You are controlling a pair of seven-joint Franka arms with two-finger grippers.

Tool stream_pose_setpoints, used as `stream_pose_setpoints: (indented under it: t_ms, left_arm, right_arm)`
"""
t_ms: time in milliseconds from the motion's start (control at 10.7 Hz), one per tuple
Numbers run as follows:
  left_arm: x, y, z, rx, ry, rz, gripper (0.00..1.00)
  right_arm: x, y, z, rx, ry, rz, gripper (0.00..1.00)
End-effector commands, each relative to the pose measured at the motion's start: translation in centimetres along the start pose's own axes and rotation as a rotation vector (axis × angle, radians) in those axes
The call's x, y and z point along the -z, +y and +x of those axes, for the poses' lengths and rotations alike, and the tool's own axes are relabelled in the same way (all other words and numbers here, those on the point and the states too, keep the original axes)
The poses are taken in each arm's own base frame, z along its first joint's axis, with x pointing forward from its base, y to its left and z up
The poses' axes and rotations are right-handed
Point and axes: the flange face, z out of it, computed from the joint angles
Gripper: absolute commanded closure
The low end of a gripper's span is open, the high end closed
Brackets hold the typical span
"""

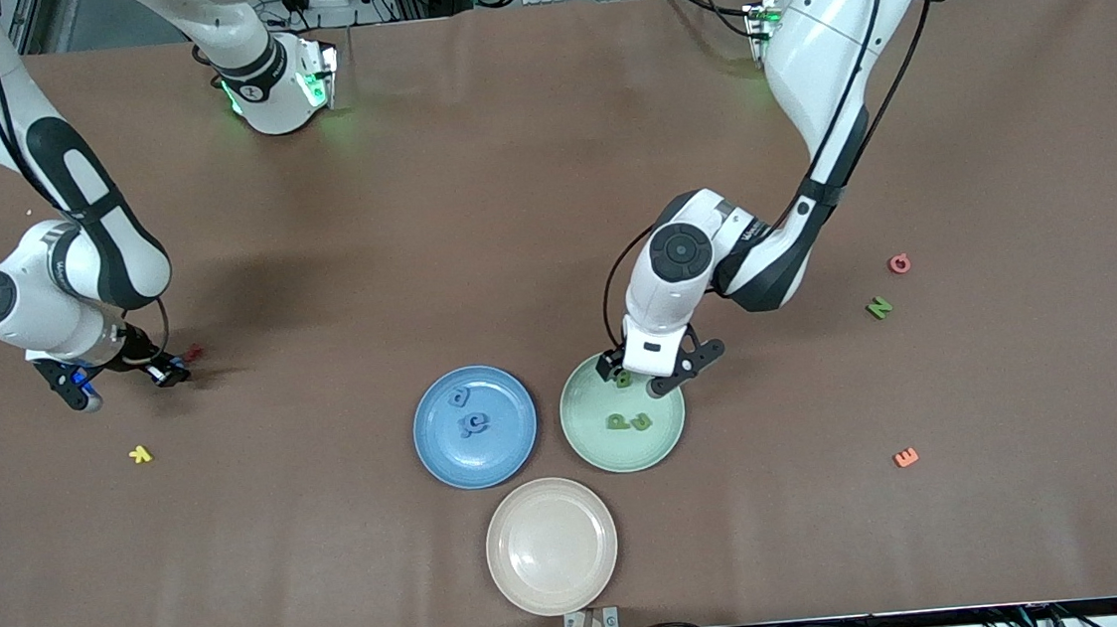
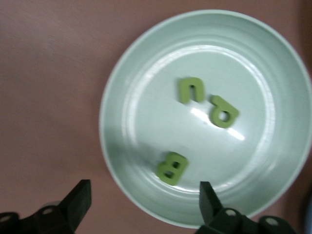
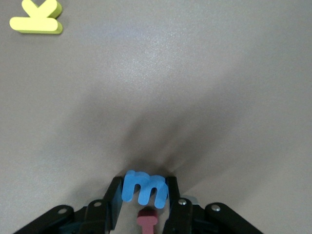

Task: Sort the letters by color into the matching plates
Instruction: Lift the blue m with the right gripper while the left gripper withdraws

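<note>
- Nearest the front camera lay the beige plate [image 1: 551,546], empty; just above it in that view sat the blue plate [image 1: 475,426] and the pale green plate [image 1: 623,425], side by side.
- Toward the right arm's end of the surface [image 1: 339,570], the right hand [image 1: 120,383] was clenched on a blue letter [image 3: 145,187], low at the surface, with a red piece [image 3: 146,219] just beside it and a yellow letter [image 1: 140,453] nearby.
- My judgement: lift straight up so the red piece stays put, carry the letter over the blue plate's middle, release low.
- Over the green plate's rim the left hand [image 1: 660,371] stood released, a green B [image 2: 172,167] lying in the plate beneath it; next it would have to fetch the green N [image 1: 879,307].
- Counts: three plates; two blue letters [image 1: 474,423] in the blue plate, one held; three green in the green plate, one loose; one pink letter [image 1: 901,264], one orange [image 1: 906,458].
</note>
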Motion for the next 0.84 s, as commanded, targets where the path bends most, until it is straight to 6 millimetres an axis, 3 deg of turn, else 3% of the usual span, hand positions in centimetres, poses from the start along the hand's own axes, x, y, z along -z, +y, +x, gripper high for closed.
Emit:
stream_pose_setpoints:
  t_ms: [0, 93, 373, 747]
  left_arm:
    - [2.6, -2.1, 2.8, -0.012, -0.009, 0.074, 0.00]
    - [3.1, -2.5, 3.0, 0.001, -0.006, 0.080, 0.00]
    - [4.1, -6.9, 4.8, -0.081, -0.025, 0.142, 0.00]
    - [5.9, -12.5, 9.0, -0.272, -0.098, 0.239, 0.00]
  right_arm:
    - [0.6, 0.5, -0.6, 0.115, 0.000, -0.003, 0.92]
    - [1.5, 0.2, -0.1, 0.210, 0.012, 0.004, 0.92]
    - [4.1, -2.4, 1.4, 0.434, 0.012, 0.011, 0.92]
    - [6.6, -6.4, 2.1, 0.768, 0.029, -0.009, 0.92]
